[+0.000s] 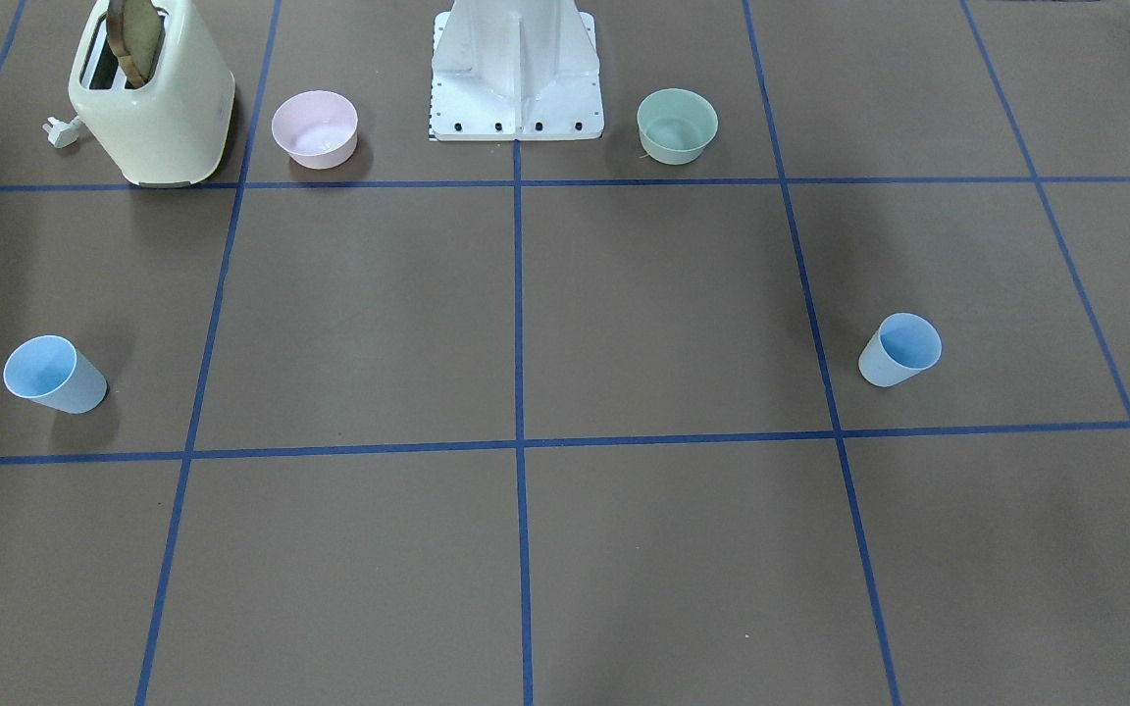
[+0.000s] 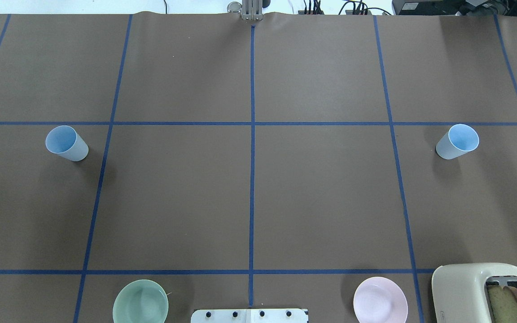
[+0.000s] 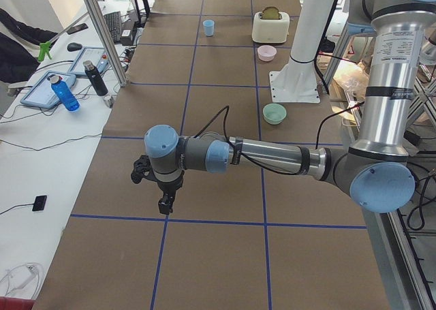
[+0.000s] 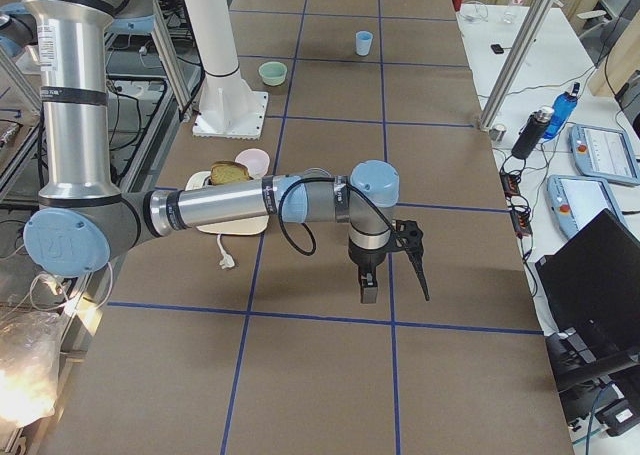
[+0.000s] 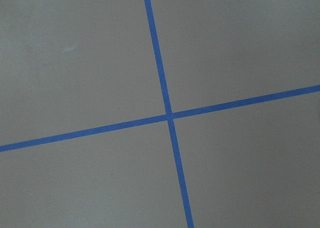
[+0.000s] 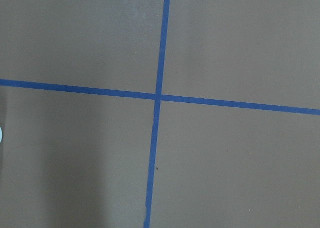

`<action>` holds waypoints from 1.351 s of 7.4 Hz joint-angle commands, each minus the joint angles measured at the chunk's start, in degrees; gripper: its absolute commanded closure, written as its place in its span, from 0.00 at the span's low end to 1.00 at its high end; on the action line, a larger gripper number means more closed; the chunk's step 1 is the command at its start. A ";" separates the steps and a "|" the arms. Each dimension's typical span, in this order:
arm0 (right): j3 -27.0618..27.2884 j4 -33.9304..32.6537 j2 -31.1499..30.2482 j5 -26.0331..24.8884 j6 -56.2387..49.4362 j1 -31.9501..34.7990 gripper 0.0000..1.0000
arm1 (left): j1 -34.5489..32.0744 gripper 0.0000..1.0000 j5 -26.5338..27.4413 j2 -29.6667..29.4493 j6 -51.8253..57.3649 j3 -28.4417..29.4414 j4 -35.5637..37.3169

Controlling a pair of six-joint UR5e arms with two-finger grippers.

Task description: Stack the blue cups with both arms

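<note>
Two light-blue cups stand upright and far apart on the brown table. One cup (image 2: 66,143) is on the robot's left, on the right in the front view (image 1: 900,349). The other cup (image 2: 457,141) is on its right, on the left in the front view (image 1: 55,375). Neither arm shows in the overhead or front views. The left gripper (image 3: 165,205) hangs over the table in the left side view. The right gripper (image 4: 395,283) hangs likewise in the right side view. I cannot tell whether either is open or shut. Both wrist views show only bare table and blue tape.
A cream toaster (image 1: 153,93) holding bread stands near the robot's base on its right, with its plug (image 1: 62,130) beside it. A pink bowl (image 1: 315,127) and a pale green bowl (image 1: 677,125) flank the white base mount (image 1: 516,69). A bench with bottles (image 3: 65,92) lies beyond the table.
</note>
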 commanded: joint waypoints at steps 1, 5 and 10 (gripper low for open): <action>0.42 0.24 0.54 -0.25 0.57 -0.05 0.00 | 0.07 0.02 1.60 -1.01 -0.07 -0.03 -0.07; 0.25 10.08 1.15 -0.34 1.10 -0.05 0.00 | -0.02 0.02 2.14 -0.66 -0.24 0.32 -9.27; 0.34 19.58 0.72 -0.16 3.19 -0.14 0.00 | 0.07 0.02 1.79 -2.14 -2.60 1.04 -20.08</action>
